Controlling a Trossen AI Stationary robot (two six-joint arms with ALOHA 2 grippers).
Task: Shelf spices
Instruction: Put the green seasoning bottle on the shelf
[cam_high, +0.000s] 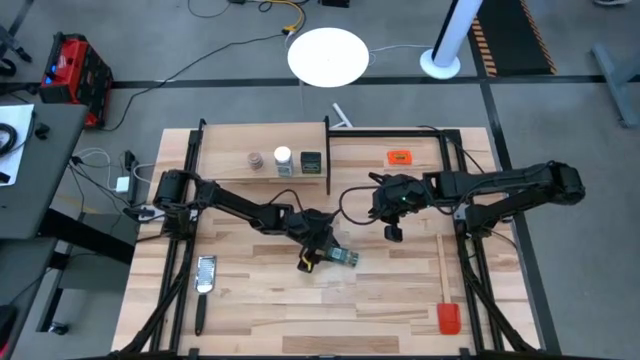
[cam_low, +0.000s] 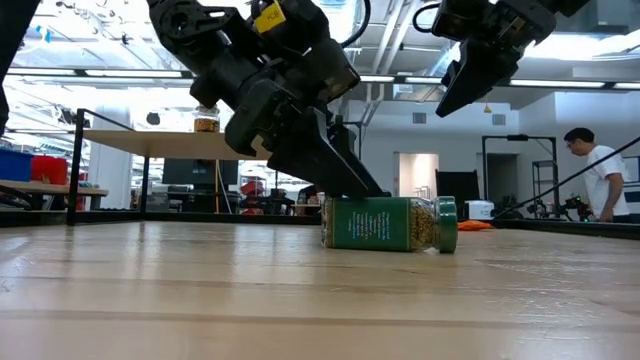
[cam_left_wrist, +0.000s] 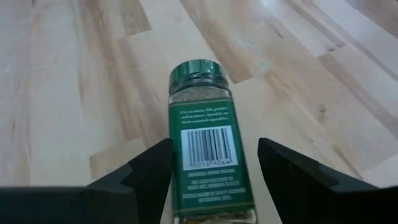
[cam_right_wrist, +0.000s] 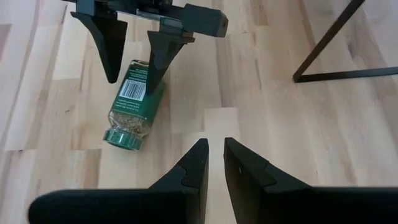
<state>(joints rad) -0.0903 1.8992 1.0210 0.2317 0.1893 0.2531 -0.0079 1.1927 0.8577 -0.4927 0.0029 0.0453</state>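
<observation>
The green-lidded jar (cam_high: 345, 257) lies on its side on the table's middle, lid toward the right edge. My left gripper (cam_left_wrist: 214, 146) is open, slanting down over the jar's base end with one finger on either side. The shelf (cam_high: 225, 150) stands at the far side. On its plank stand a brownish jar (cam_high: 256, 160), a clear jar with a white lid (cam_high: 283, 157) and a black tin (cam_high: 311, 161). My right gripper (cam_right_wrist: 214, 149) hangs above the table to the right of the lying jar, fingers nearly together with nothing between them. My left gripper straddles the lying jar's base end (cam_left_wrist: 211, 186), coming slanting down from the table's left, fingers along the jar. One finger (cam_left_wrist: 155, 168) stands right against the jar's side, the other (cam_left_wrist: 280, 168) a little off it. Whether either touches, I cannot tell.
A flat orange tag (cam_high: 400, 157) lies at the far right. A spatula (cam_high: 445, 285) with a red head lies along the right side, and a metal grater (cam_high: 205, 275) at the near left. A person (cam_low: 598, 170) stands in the room beyond the table.
</observation>
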